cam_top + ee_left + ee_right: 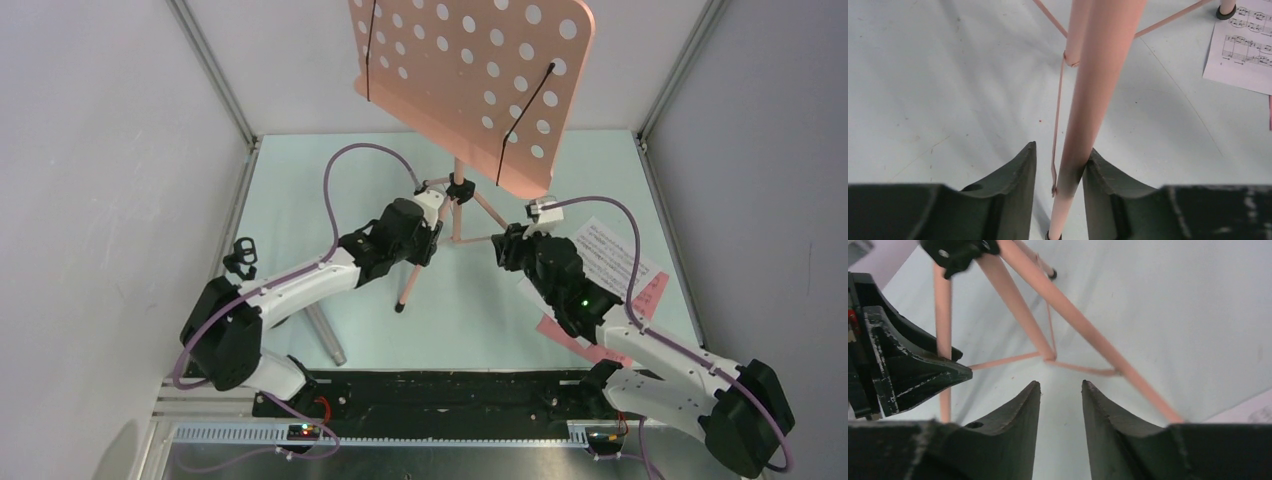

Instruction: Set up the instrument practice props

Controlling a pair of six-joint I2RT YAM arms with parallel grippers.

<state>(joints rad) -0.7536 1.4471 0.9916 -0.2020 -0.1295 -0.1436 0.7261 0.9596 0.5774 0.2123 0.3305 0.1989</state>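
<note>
The salmon-pink music stand (470, 70) stands at the back middle on its tripod. Its perforated desk is tilted. My left gripper (432, 240) is open around the stand's front-left leg (1093, 90). The leg touches one finger (1098, 170), with a gap to the other finger. My right gripper (505, 245) is open and empty, beside the tripod legs (1073, 320). White sheet-music pages (610, 255) and pink pages (650, 292) lie flat on the right, partly under the right arm. The grey microphone (325, 335) lies at the front left. The small black mic stand (240, 258) is at the left wall.
Grey walls with metal frame posts close in the pale green table (300, 200) on three sides. A black rail (440, 390) runs along the near edge between the arm bases. A white page (1243, 45) lies close to a tripod foot (1226, 10).
</note>
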